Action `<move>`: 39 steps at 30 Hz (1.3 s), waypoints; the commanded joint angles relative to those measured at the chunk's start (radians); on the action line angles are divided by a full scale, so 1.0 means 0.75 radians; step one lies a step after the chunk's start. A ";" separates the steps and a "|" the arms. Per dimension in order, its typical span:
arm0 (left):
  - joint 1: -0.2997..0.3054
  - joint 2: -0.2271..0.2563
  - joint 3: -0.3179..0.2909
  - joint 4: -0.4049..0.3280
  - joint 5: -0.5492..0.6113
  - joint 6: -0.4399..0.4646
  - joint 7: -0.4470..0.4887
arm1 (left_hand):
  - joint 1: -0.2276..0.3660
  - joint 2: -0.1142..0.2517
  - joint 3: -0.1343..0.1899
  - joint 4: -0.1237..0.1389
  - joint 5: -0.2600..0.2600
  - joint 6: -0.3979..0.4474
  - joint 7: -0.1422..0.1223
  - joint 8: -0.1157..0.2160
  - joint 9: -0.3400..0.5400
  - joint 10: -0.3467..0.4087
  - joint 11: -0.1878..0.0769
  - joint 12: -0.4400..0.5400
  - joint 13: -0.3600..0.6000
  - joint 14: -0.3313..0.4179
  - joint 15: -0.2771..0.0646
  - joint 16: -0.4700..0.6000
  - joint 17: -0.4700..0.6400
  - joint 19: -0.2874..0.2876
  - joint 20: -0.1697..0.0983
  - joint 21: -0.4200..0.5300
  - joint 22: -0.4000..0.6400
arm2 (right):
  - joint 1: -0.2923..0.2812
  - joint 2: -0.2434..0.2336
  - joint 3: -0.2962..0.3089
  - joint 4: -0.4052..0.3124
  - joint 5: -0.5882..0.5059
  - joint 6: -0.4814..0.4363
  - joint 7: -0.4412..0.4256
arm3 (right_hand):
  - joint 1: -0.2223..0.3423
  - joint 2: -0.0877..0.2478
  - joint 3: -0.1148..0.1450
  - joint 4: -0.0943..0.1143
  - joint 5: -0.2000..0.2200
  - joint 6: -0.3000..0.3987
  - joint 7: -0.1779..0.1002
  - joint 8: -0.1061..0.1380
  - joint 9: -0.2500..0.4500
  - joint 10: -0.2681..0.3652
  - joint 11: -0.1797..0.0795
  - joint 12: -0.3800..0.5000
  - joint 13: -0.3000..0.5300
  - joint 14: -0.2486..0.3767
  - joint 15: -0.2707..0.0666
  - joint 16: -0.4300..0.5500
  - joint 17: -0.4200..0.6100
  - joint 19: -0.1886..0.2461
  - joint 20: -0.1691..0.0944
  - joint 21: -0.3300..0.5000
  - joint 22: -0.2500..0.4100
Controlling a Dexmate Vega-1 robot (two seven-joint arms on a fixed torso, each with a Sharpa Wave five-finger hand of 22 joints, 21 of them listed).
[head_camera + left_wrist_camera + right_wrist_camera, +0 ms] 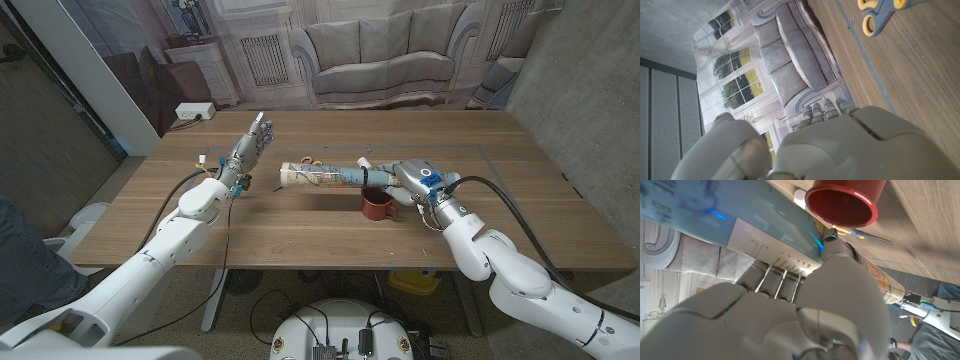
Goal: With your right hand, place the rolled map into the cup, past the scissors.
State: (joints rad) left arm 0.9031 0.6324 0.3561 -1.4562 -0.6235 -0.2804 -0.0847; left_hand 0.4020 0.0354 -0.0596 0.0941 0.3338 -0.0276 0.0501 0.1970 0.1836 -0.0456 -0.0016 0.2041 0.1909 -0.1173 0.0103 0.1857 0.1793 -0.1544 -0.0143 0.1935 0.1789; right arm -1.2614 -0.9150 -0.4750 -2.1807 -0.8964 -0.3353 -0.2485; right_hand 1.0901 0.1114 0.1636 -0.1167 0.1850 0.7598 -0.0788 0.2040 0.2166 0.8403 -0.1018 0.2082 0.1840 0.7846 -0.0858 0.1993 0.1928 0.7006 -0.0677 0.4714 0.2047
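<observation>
Right hand (415, 180) grips the rolled map (325, 176), held level above mid-desk (300, 230), over the scissors (312, 163). Left hand (250, 145) hangs spread. Tilt the map upright, centre its end over the red cup (377, 206), just beside the hand, then lower.

A wooden table (330, 235) stands on a grey floor (110, 190). Behind it hangs a printed backdrop (400, 50) picturing a pale sofa (385, 55), a white cabinet (205, 65) and tall paned windows (737, 82). A bare concrete wall (590, 80) rises to one side. A white power strip (194, 111) lies on the table.
</observation>
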 commanded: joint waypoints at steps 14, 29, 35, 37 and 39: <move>-0.009 -0.013 0.009 0.008 0.005 0.004 0.006 | 0.011 0.004 -0.014 0.004 -0.002 0.001 0.002 0.003 0.007 -0.011 -0.004 0.004 0.004 -0.007 -0.004 0.003 0.005 -0.004 0.008 0.011 0.005 | 0.007 -0.037 -0.032 0.011 0.054 -0.056 0.041 | 0.004 0.012 0.007 0.002 0.006 0.029 -0.029 0.003 0.006 -0.010 0.004 0.000 0.007 -0.015 -0.171 -0.005 0.004 -0.013 -0.183 0.004 0.003; 0.006 -0.015 0.013 -0.007 0.009 0.004 0.019 | 0.012 0.006 -0.017 0.004 -0.002 0.000 0.002 0.003 0.007 -0.010 -0.003 0.005 0.004 -0.006 -0.003 0.003 0.005 -0.005 0.008 0.011 0.005 | -0.013 -0.064 -0.031 0.000 0.071 -0.087 0.047 | 0.003 0.005 0.008 -0.004 0.008 -0.004 -0.027 -0.006 0.006 -0.044 0.012 -0.008 0.008 -0.051 -0.161 -0.012 0.003 -0.035 -0.177 0.000 0.000; 0.008 -0.016 0.013 -0.010 0.010 -0.001 0.018 | 0.013 0.007 -0.019 0.004 -0.002 0.001 0.002 0.003 0.007 -0.009 -0.001 0.005 0.004 -0.006 -0.004 0.003 0.005 -0.005 0.008 0.011 0.005 | -0.021 -0.075 -0.033 -0.016 0.064 -0.092 0.041 | 0.003 0.001 0.008 -0.006 0.009 -0.011 -0.023 -0.006 0.005 -0.055 0.018 -0.009 0.008 -0.058 -0.156 -0.011 0.003 -0.046 -0.175 -0.003 -0.001; 0.010 -0.017 0.012 -0.010 0.008 -0.004 0.017 | 0.013 0.007 -0.020 0.004 -0.002 0.001 0.002 0.003 0.007 -0.009 -0.002 0.005 0.004 -0.007 -0.003 0.003 0.005 -0.004 0.008 0.011 0.005 | -0.021 -0.077 -0.035 -0.022 0.059 -0.095 0.044 | 0.000 -0.001 0.007 -0.005 0.009 -0.018 -0.023 -0.007 0.005 -0.059 0.023 -0.009 0.008 -0.063 -0.155 -0.011 0.003 -0.048 -0.174 -0.003 -0.001; 0.012 -0.017 0.011 -0.011 0.007 -0.005 0.017 | 0.013 0.007 -0.020 0.004 -0.002 0.001 0.002 0.003 0.007 -0.009 -0.002 0.005 0.004 -0.006 -0.003 0.003 0.005 -0.005 0.007 0.011 0.005 | -0.020 -0.078 -0.037 -0.025 0.056 -0.096 0.047 | -0.006 -0.005 0.004 -0.003 0.009 -0.029 -0.018 -0.011 0.005 -0.063 0.014 -0.009 0.008 -0.068 -0.152 -0.012 0.003 -0.052 -0.174 -0.004 -0.002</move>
State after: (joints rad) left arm 0.9062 0.6221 0.3644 -1.4603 -0.6180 -0.2776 -0.0727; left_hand 0.4061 0.0395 -0.0677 0.0940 0.3338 -0.0276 0.0501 0.1970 0.1836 -0.0456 -0.0016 0.2041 0.1908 -0.1173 0.0103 0.1858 0.1793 -0.1544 -0.0143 0.1935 0.1789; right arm -1.2686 -0.9620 -0.4988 -2.1837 -0.8487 -0.3956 -0.2167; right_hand 1.0915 0.1147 0.1643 -0.1160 0.1856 0.7469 -0.0918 0.1911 0.2165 0.7992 -0.0898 0.2042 0.1893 0.7400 -0.0770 0.1952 0.1928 0.6679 -0.0640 0.4682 0.2028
